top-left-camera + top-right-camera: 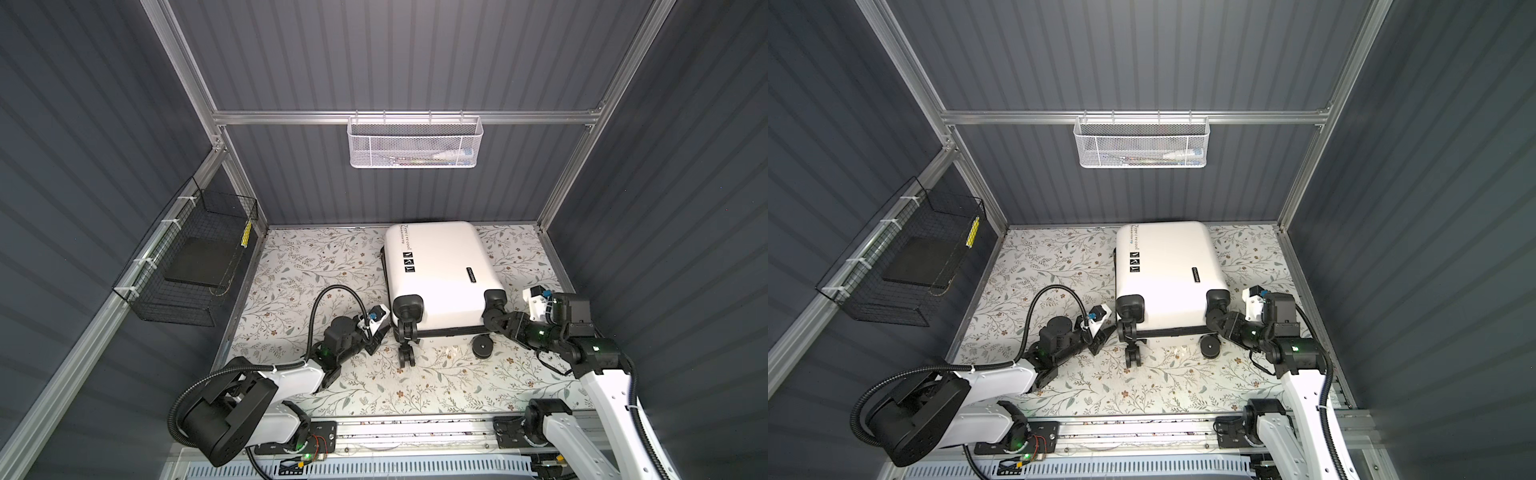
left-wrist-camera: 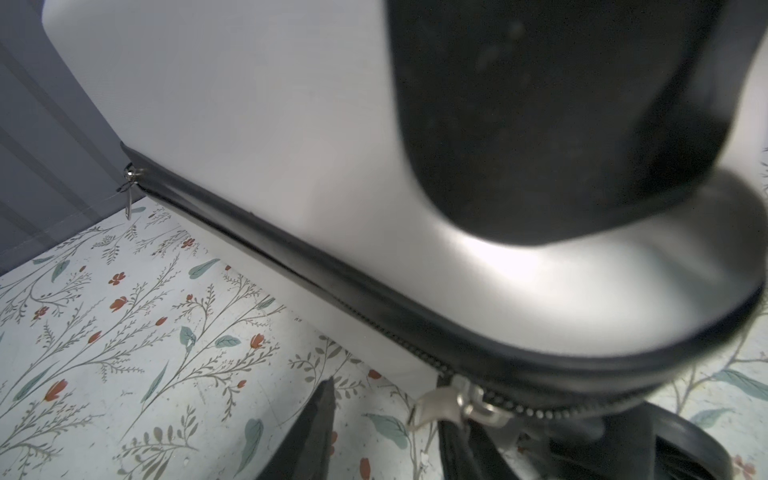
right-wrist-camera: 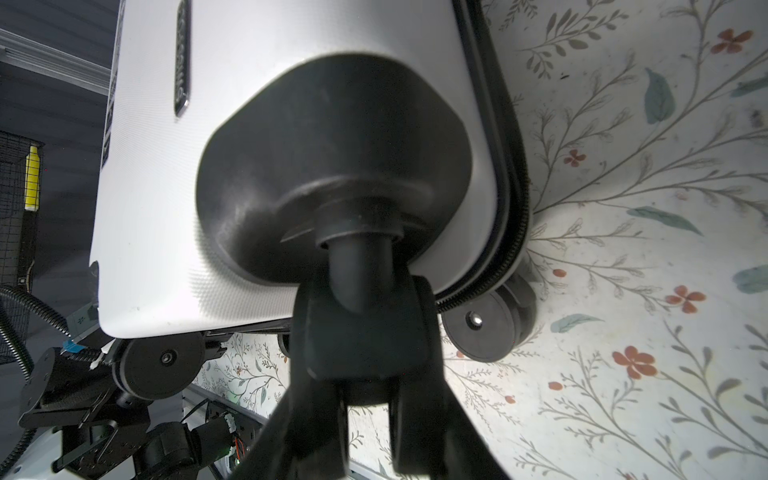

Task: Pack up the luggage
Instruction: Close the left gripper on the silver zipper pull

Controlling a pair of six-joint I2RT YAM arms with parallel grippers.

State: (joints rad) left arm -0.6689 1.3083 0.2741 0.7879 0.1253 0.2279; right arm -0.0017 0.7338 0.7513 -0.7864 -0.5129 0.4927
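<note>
A black wire basket (image 1: 183, 274) is hung on the left wall. The left jaws are closing at the near left corner of the luggage (image 1: 440, 270), with a zipper pull (image 2: 434, 405) seen just beside one finger (image 2: 316, 428). The luggage is laid flat and closed on the floral desk (image 1: 316, 266), mid-back, wheels toward the arms. Its near right wheel fork (image 3: 361, 332) is clenched by the right jaws.

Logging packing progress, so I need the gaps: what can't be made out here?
1. Inside of the luggage: hidden by its closed shell, every view.
2. White mesh basket contents: too small behind the mesh, both top views.
3. Zipper pull: blurred, near the left wrist view's edge.
</note>
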